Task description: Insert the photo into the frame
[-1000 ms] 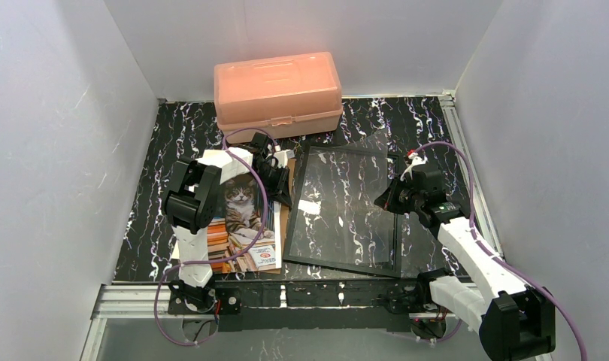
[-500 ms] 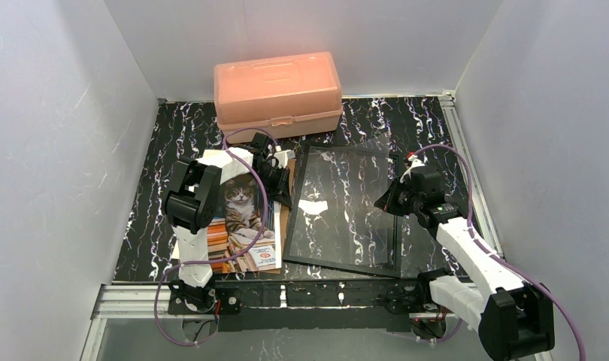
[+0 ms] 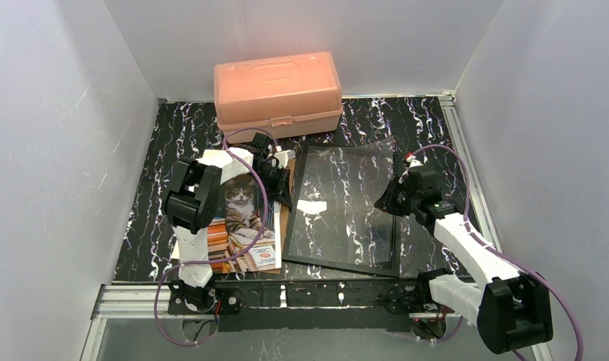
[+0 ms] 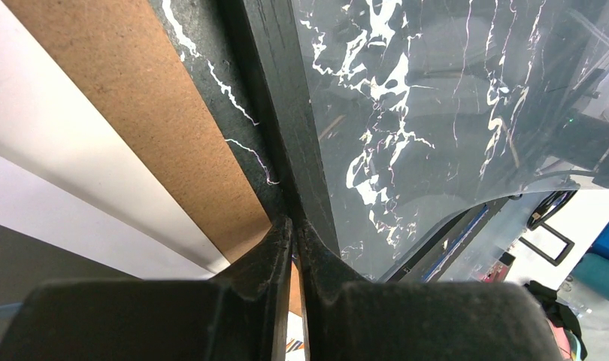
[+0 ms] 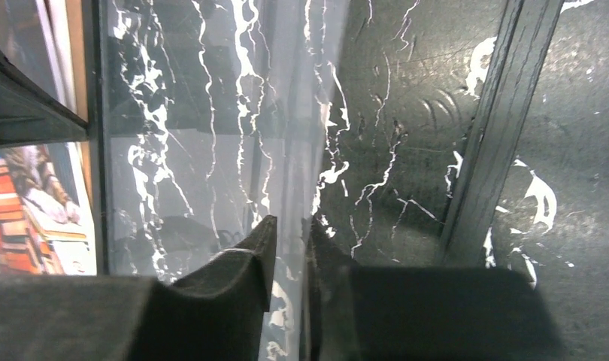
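The left arm (image 3: 198, 194) rises from its base at the near left, folds sharply at a raised elbow, and its white forearm runs far and rightward to a wrist that tips the left tool (image 3: 282, 200) down toward the counter. In the wrist view its two dark fingers (image 4: 260, 259) lie pressed together, only a hairline slit between the tips. The right arm (image 3: 467, 244) stretches low from the near right, reaching far and leftward, its wrist angled down. The right tool (image 3: 382, 201) points left, and its fingers (image 5: 237, 267) stand slightly apart with a narrow gap showing.
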Available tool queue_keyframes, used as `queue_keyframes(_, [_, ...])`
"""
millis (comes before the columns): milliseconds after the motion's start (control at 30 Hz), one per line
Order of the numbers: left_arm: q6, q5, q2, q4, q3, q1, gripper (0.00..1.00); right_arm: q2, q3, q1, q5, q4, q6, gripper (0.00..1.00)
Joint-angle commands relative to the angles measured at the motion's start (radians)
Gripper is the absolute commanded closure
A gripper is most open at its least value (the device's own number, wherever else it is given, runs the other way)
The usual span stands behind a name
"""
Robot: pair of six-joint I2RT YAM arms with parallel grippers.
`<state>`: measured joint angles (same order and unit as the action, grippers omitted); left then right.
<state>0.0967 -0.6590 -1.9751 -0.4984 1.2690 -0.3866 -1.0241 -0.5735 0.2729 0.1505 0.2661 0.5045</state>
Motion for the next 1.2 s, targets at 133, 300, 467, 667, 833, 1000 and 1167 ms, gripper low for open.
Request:
queue_keyframes(133, [-0.016, -0.027, -0.003, -0.027, 0.021, -0.003, 0.94, -0.025, -0.045, -0.001, -0.036, 0.020, -0.034, 0.38])
queue_keyframes(300, [-0.015, -0.029, -0.001, -0.025, 0.018, -0.003, 0.95, -0.045, -0.061, -0.002, -0.051, 0.038, -0.045, 0.23])
queue_keyframes(467, [-0.015, -0.030, -0.002, -0.023, 0.015, -0.003, 0.95, -0.066, -0.097, -0.001, -0.099, 0.088, -0.069, 0.19])
queue_keyframes(667, [-0.012, -0.031, -0.002, -0.021, 0.015, -0.004, 0.95, -0.085, -0.137, -0.001, -0.145, 0.152, -0.097, 0.12])
queue_keyframes(833, [-0.013, -0.031, 0.001, -0.020, 0.012, -0.003, 0.95, -0.095, -0.161, 0.000, -0.214, 0.203, -0.109, 0.10])
queue_keyframes(1000, [-0.013, -0.031, 0.001, -0.022, 0.012, -0.003, 0.96, -0.098, -0.187, -0.001, -0.263, 0.227, -0.089, 0.09])
queue_keyframes(1167, [-0.015, -0.031, 0.002, -0.026, 0.014, -0.003, 0.96, -0.103, -0.213, 0.000, -0.264, 0.215, -0.079, 0.09])
